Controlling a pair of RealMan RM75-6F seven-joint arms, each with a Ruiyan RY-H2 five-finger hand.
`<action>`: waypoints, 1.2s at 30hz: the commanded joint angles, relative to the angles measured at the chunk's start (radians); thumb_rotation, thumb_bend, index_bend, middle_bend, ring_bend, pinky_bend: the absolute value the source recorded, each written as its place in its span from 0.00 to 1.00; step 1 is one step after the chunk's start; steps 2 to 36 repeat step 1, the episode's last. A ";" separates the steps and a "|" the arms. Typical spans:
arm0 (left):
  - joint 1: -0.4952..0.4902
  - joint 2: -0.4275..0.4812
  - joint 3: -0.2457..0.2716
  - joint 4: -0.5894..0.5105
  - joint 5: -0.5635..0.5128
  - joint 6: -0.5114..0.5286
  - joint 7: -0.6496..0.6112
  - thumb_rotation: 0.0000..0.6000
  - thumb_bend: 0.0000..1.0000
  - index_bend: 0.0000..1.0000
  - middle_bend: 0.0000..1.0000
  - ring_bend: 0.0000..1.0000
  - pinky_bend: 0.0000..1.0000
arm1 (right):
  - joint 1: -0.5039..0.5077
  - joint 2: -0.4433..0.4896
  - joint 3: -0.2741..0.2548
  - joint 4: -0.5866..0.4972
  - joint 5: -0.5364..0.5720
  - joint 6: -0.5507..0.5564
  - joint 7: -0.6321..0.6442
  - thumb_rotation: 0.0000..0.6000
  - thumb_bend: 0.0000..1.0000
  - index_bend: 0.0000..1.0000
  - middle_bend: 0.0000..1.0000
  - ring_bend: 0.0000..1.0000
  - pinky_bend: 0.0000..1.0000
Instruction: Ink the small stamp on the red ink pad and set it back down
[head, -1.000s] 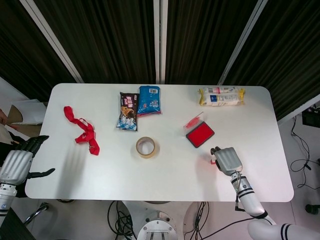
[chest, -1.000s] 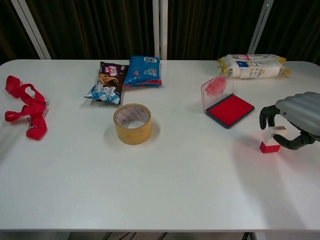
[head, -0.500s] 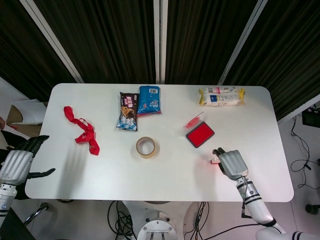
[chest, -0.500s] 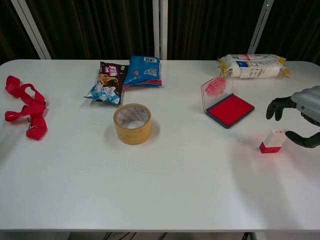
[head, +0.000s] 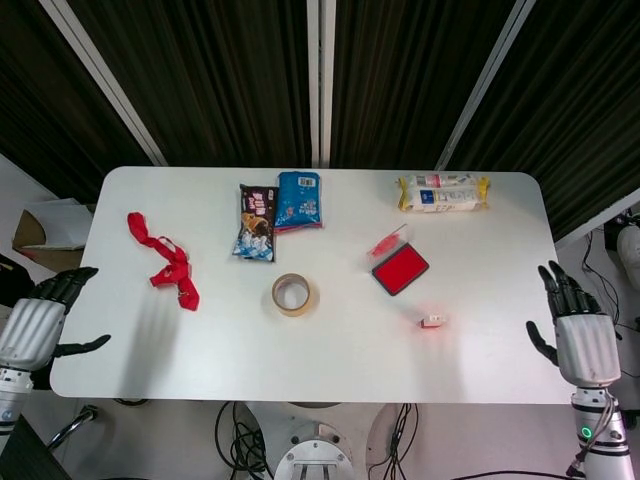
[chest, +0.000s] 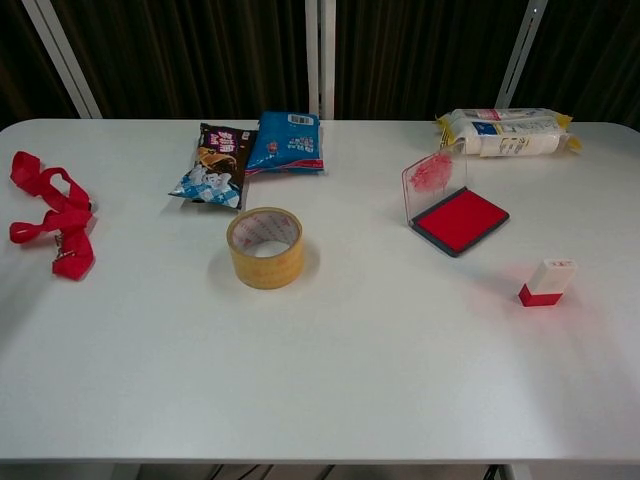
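Fingers, right hand (head: 583, 335): spread apart with nothing held; the hand is seen only in the head view, beyond the table's right edge, well apart from the red ink pad (head: 400, 268).
Fingers, left hand (head: 38, 325): held apart and slightly curled, nothing grasped; the hand is seen off the table's left edge, far to the left of the ink pad, in the head view only.
Small stamp (chest: 548, 281): set down on the white table (chest: 330, 370), free of both hands, near the ink pad on its front-right side; white upper body and red base are shown in the chest view, tilted slightly; a faint red glow is cast on the tabletop around it.
Red ink pad: lying open near the right half of the table, its clear lid (chest: 428, 180) raised at the back-left edge and stained red on the inside.
Roll of tape (chest: 265, 247): laid flat, left of the ink pad and slightly nearer the front edge, well apart from it.
Snack packets (chest: 250, 155): a dark one and a blue one, touching side by side, behind the tape and left of the ink pad.
Wipes pack (chest: 503, 131): placed behind the ink pad, slightly to its right, near the table's far edge.
Red lanyard (chest: 52, 223): bunched at the far left of the table, furthest from the ink pad.
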 joint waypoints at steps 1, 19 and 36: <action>0.001 0.006 -0.002 -0.013 0.001 0.005 0.015 0.77 0.06 0.11 0.13 0.14 0.25 | -0.047 0.039 0.015 0.049 0.049 -0.036 0.097 1.00 0.13 0.00 0.00 0.00 0.00; 0.001 0.006 -0.002 -0.013 0.001 0.005 0.015 0.77 0.06 0.11 0.13 0.14 0.25 | -0.047 0.039 0.015 0.049 0.049 -0.036 0.097 1.00 0.13 0.00 0.00 0.00 0.00; 0.001 0.006 -0.002 -0.013 0.001 0.005 0.015 0.77 0.06 0.11 0.13 0.14 0.25 | -0.047 0.039 0.015 0.049 0.049 -0.036 0.097 1.00 0.13 0.00 0.00 0.00 0.00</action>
